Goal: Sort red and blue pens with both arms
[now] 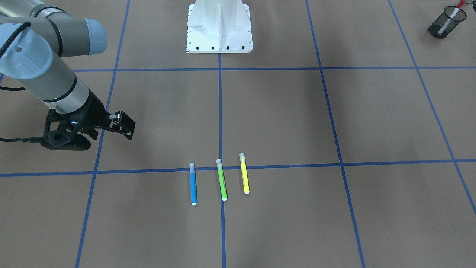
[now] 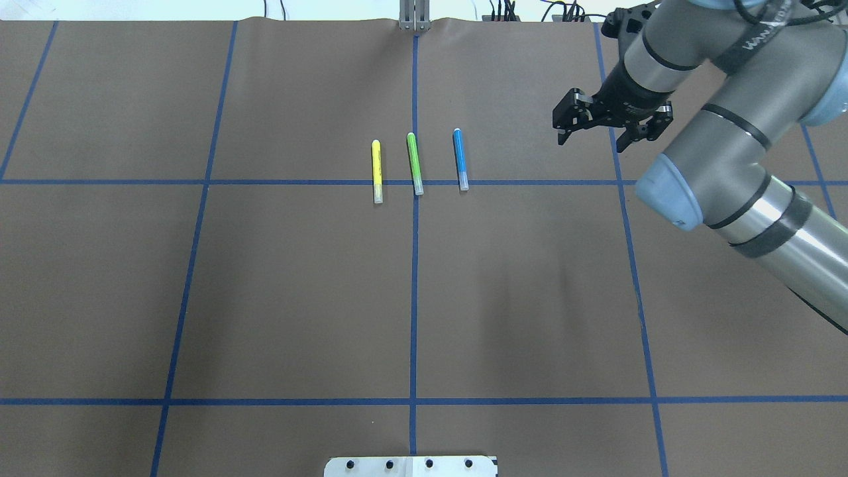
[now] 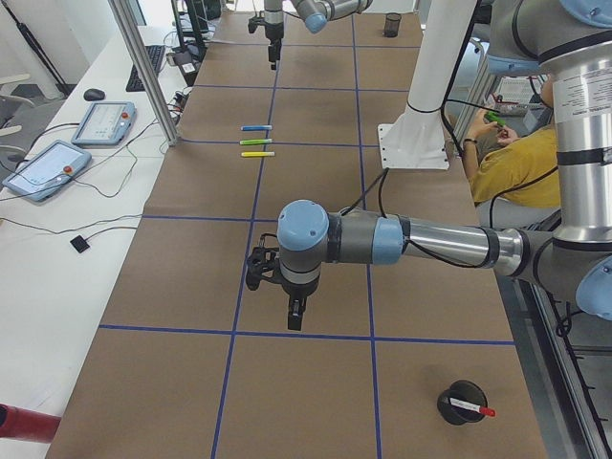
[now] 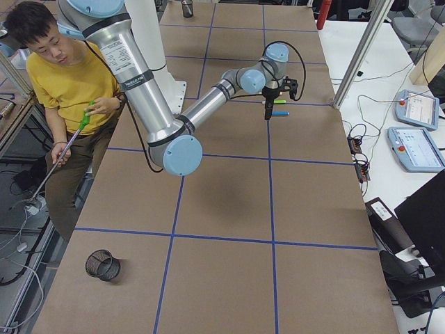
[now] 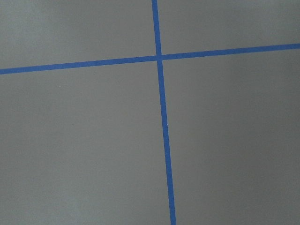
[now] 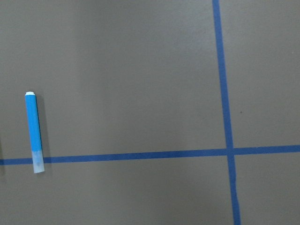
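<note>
The blue pen (image 1: 193, 184) (image 2: 460, 159) lies flat on the brown table across a blue tape line, its clear cap toward the robot. It also shows at the left of the right wrist view (image 6: 34, 133). My right gripper (image 2: 593, 139) (image 1: 96, 138) hovers open and empty, well off to the robot's right of that pen. The red pen (image 1: 452, 14) (image 3: 470, 407) stands in a black mesh cup (image 1: 444, 24) at the table's left end. My left gripper (image 3: 277, 298) hangs over bare table near that cup; I cannot tell whether it is open or shut.
A green marker (image 2: 415, 162) and a yellow marker (image 2: 376, 171) lie parallel beside the blue pen. Another mesh cup (image 4: 103, 264) sits at the table's right end. The white pedestal (image 1: 219, 26) stands at the robot's side. A seated person (image 4: 69, 76) holds a grabber tool.
</note>
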You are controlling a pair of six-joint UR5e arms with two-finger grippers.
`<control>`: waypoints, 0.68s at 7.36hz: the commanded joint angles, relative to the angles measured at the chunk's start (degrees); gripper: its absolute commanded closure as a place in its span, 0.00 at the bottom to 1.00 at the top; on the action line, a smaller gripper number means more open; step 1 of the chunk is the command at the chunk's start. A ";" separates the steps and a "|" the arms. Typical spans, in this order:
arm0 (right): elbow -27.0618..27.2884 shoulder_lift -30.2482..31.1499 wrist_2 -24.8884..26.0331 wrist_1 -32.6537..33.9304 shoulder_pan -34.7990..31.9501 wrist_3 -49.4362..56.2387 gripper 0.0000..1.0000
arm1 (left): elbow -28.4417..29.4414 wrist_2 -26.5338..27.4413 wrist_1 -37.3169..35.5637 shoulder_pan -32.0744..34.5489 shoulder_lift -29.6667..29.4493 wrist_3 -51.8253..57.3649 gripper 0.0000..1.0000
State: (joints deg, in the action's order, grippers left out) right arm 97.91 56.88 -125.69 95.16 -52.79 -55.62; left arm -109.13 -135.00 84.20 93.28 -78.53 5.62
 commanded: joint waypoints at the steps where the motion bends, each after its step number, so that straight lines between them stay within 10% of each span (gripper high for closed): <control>1: -9.69 -10.59 0.88 2.22 3.29 -4.04 0.00 | 0.23 0.00 0.00 0.06 0.13 0.00 0.00; 5: -30.04 -24.62 0.62 4.24 4.71 1.52 0.00 | 1.46 0.00 -0.09 -0.02 0.22 0.09 0.00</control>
State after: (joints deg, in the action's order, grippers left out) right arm 71.97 34.48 -124.77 99.03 -48.15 -57.72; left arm -108.27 -135.00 84.09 93.33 -78.32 5.68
